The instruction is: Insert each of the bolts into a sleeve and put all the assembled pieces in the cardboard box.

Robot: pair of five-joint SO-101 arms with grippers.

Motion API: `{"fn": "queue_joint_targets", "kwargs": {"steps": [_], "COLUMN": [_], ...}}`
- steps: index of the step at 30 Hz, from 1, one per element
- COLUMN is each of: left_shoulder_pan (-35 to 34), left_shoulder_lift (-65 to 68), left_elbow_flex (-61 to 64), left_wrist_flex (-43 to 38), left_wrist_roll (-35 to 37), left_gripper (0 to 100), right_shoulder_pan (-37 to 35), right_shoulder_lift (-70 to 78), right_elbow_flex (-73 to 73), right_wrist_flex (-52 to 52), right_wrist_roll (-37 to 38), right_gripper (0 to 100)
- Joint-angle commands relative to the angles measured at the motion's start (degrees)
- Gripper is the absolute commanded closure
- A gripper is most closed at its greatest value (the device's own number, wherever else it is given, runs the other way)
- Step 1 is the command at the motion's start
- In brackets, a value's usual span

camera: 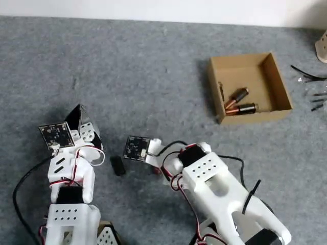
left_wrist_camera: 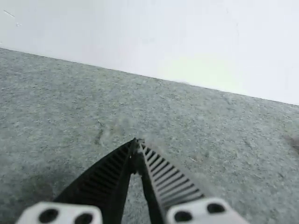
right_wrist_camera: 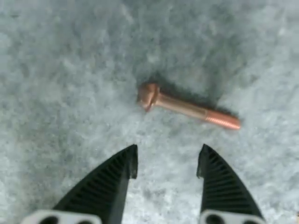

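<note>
Lying flat on the grey mat: one copper bolt (right_wrist_camera: pixel 187 107), round flanged head, bare shank, threaded tip. Standing open-topped toward the mat's far right: cardboard box (camera: pixel 280 84), holding two assembled pieces (camera: pixel 236 97) (camera: pixel 245 108) side by side, copper and dark.

Bright diffuse light; soft dark shadow alongside bolt (right_wrist_camera: pixel 187 108).

a pale object (camera: pixel 323 48) (high view) is cut by the edge.

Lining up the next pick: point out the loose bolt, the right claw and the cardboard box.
bolt (right_wrist_camera: pixel 187 107): right wrist view, mid-shank.
right claw (right_wrist_camera: pixel 168 154): right wrist view, midway between fingertips.
cardboard box (camera: pixel 244 76): high view, bare part of inner floor.
</note>
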Motion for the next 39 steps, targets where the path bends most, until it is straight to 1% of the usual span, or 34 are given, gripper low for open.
{"fn": "queue_joint_targets", "kwargs": {"steps": [1,4,7,10,13,22,28,35,39], "left_shoulder_pan": [1.3,1.3,1.2,1.1,1.1,1.3,1.3,1.3,1.3], "left_shoulder_lift": [-0.1,-0.1,-0.1,-0.1,-0.1,-0.1,-0.1,-0.1,-0.1], "left_elbow_flex": [0.2,0.2,0.2,0.2,0.2,0.2,0.2,0.2,0.2], "left_wrist_flex": [-1.4,-1.4,-1.4,-1.4,-1.5,-1.5,-1.5,-1.5,-1.5], "left_wrist_roll": [-0.5,-0.5,-0.5,-0.5,-0.5,-0.5,-0.5,-0.5,-0.5], "left_gripper": [99,99,99,99,99,99,99,99,99], "right_shoulder_pan": [-2.9,-4.6,-4.6,-4.5,-4.4,-4.4,-4.4,-4.6,-4.4], "right_shoulder_lift": [0.0,0.4,3.5,8.1,12.5,22.3,25.5,29.9,33.1], "right_elbow_flex": [-2.2,-2.0,-2.1,-2.2,-2.6,-9.6,-9.7,-10.2,-10.2], "right_wrist_flex": [0.1,-3.0,-3.6,-3.6,-3.6,-3.6,-7.3,-7.8,-10.2], "right_wrist_roll": [1.0,1.0,1.3,5.2,5.6,5.4,5.4,5.4,5.4], "right_gripper": [81.5,81.6,81.6,81.6,81.6,81.6,81.6,81.6,81.6]}}
